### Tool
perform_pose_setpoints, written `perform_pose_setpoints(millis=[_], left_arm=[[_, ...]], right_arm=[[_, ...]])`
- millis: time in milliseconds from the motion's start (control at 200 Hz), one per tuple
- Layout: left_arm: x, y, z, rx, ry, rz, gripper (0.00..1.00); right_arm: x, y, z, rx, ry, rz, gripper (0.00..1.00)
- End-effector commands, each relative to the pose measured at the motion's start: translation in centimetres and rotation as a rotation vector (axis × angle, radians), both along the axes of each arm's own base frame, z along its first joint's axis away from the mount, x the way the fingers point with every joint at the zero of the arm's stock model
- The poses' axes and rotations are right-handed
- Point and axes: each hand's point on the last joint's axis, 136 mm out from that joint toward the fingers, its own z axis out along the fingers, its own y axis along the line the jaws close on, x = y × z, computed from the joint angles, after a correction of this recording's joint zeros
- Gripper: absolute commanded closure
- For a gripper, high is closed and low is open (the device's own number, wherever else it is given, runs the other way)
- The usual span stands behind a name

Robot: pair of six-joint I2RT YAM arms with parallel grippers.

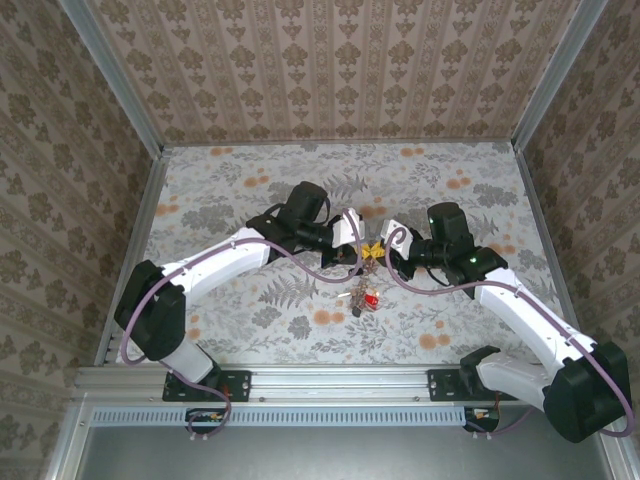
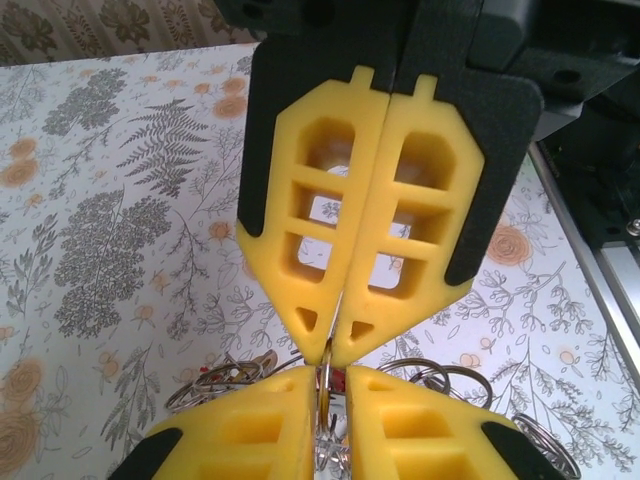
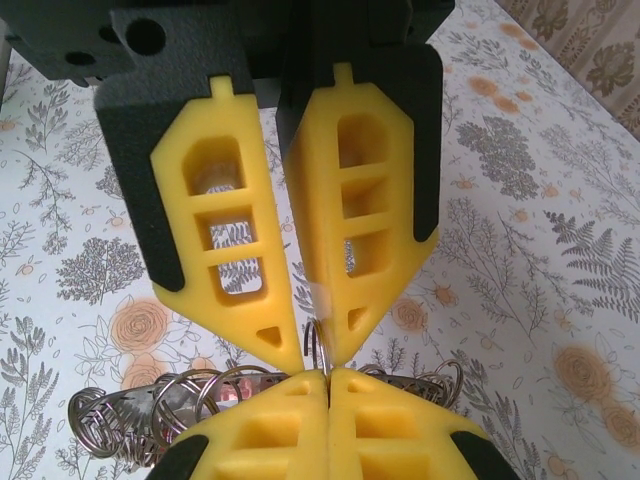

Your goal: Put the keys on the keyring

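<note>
Over the middle of the table my left gripper [image 1: 365,252] and right gripper [image 1: 380,250] meet tip to tip. A small split ring [image 2: 327,389] stands on edge between them. In the left wrist view my left gripper [image 2: 335,372] is slightly open around this ring, and the right gripper [image 2: 333,350] pinches its top. The right wrist view has my right gripper [image 3: 328,375] shut on the same ring [image 3: 317,341]. A bunch of keys [image 1: 365,297] with red heads hangs below. A flat grey band, seemingly the keyring [image 3: 401,381], runs behind my fingers. A red key head [image 3: 233,391] shows among loose wire rings.
More wire rings [image 2: 225,378] fan out to both sides under the fingers. The floral table [image 1: 230,180] is boxed in by metal-framed walls [image 1: 135,120], with a rail [image 1: 320,380] along the near edge.
</note>
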Motion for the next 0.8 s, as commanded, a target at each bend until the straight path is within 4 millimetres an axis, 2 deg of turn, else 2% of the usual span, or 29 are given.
perform_pose_setpoints(millis=[0,410,560,795], left_arm=[[0.15,-0.12,-0.18,0.027,-0.025,-0.008,0.83],[0.33,-0.12,-0.33,0.004,-0.022,-0.003,0.84],[0.46,0.1,-0.26,0.005,-0.022,0.0,0.89],[0.56,0.44,0.08,-0.015,-0.029,0.009,0.87]], right_arm=[[0.1,0.49,3.36,0.049,-0.102,0.035,0.99],[0.16,0.4,3.01,0.04,-0.09,0.028,0.99],[0.18,0.41,3.06,0.041,-0.091,0.028,0.99],[-0.03,0.34,3.17,0.037,-0.089,0.028,0.99]])
